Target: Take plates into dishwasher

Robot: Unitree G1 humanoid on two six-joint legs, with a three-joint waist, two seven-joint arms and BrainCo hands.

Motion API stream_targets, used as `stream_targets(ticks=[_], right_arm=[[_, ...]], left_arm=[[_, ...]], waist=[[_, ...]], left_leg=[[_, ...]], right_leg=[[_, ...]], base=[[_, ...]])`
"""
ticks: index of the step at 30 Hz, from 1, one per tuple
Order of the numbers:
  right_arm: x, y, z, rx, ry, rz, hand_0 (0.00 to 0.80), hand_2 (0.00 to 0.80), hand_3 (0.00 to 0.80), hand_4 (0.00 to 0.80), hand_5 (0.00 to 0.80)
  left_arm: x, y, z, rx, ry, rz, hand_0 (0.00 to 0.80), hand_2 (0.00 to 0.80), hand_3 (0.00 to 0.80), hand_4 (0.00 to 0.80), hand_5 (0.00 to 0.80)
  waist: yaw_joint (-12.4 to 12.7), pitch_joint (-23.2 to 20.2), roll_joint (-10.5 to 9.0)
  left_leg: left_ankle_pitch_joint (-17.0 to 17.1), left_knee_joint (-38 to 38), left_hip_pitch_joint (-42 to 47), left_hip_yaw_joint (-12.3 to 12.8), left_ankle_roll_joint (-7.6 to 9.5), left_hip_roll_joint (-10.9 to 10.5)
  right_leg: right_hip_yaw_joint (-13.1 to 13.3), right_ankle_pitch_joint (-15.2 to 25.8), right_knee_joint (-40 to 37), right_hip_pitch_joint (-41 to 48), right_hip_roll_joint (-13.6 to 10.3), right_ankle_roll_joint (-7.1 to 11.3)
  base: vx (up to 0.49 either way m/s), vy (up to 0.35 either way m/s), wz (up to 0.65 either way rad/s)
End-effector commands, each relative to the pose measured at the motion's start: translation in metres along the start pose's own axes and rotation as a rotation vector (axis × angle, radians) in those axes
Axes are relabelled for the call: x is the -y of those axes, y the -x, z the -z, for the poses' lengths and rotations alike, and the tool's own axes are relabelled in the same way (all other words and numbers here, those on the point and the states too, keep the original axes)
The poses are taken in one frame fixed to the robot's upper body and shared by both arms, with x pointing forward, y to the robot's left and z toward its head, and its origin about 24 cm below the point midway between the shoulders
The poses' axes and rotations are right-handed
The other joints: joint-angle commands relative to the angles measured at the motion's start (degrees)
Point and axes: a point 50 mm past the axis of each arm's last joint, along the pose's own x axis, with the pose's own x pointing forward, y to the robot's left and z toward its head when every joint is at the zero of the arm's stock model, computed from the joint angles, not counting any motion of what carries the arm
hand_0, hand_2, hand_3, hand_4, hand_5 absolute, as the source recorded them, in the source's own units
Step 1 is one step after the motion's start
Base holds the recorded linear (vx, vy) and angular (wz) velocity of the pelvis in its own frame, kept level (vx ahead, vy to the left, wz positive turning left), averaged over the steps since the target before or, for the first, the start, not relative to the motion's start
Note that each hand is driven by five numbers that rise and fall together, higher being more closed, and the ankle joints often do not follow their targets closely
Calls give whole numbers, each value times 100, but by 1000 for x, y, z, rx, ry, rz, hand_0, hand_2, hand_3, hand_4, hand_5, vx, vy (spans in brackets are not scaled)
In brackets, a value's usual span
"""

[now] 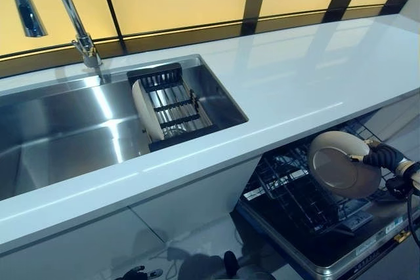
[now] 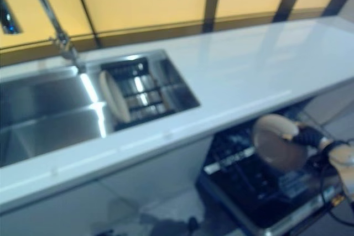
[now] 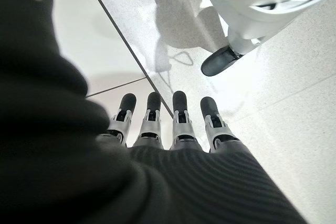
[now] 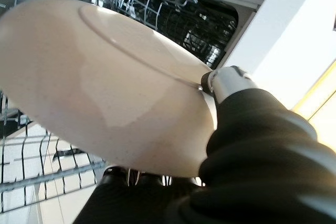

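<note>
My right hand (image 1: 382, 157) pinches a cream plate (image 1: 341, 164) by its rim and holds it tilted over the open dishwasher's black wire rack (image 1: 295, 195), under the counter edge. In the right wrist view the plate (image 4: 100, 82) fills most of the picture, with my thumb (image 4: 227, 82) on its rim and the rack (image 4: 173, 9) behind it. A second cream plate (image 1: 146, 111) stands upright in a black dish rack (image 1: 172, 106) in the sink. My left hand (image 3: 168, 124) hangs low with straight fingers over the floor, holding nothing.
A white counter (image 1: 308, 77) runs across, with a steel sink (image 1: 59, 129) and a tall tap (image 1: 75, 24) at the left. The dishwasher door (image 1: 341, 254) lies open at the lower right. A white base with a black wheel (image 3: 220, 61) stands on the floor.
</note>
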Motion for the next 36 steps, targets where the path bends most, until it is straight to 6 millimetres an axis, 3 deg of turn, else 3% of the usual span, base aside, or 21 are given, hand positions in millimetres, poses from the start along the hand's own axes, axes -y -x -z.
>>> stream_targets(ticks=[1, 13, 25, 36], right_arm=[[9, -13, -22, 67, 0, 84, 800, 800, 800, 800, 800], [-26, -45, -10, -68, 32, 59, 800, 800, 800, 800, 800], [-50, -64, 4, -221, 84, -5, 800, 800, 800, 800, 800], [-62, -73, 15, -322, 23, -36, 800, 800, 800, 800, 800]], left_arm=[[-21, -1, -16, 23, -25, -52, 0, 0, 0, 0, 0], [-10, -3, -31, 52, -55, -25, 0, 0, 0, 0, 0], [-7, -4, -40, 61, -90, -2, 0, 0, 0, 0, 0], [-4, -4, -46, 68, -117, 17, 0, 0, 0, 0, 0]], waist=[[259, 0, -381], [473, 80, -274], [656, 127, -174], [824, 100, -100]], left_leg=[[-72, 14, 47, -337, 155, 90], [-48, 14, 27, -441, 141, 78], [-21, 14, 2, -567, 133, 58], [14, 14, -41, -669, 108, 59]], right_leg=[[-209, 65, 19, 81, -363, 406], [-366, 44, 19, 124, -439, 402], [-486, 25, 19, 161, -486, 389], [-618, -8, 19, 192, -524, 375]], base=[[-18, 1, 5], [-2, 10, 5], [8, 5, 6], [-5, -2, 5]])
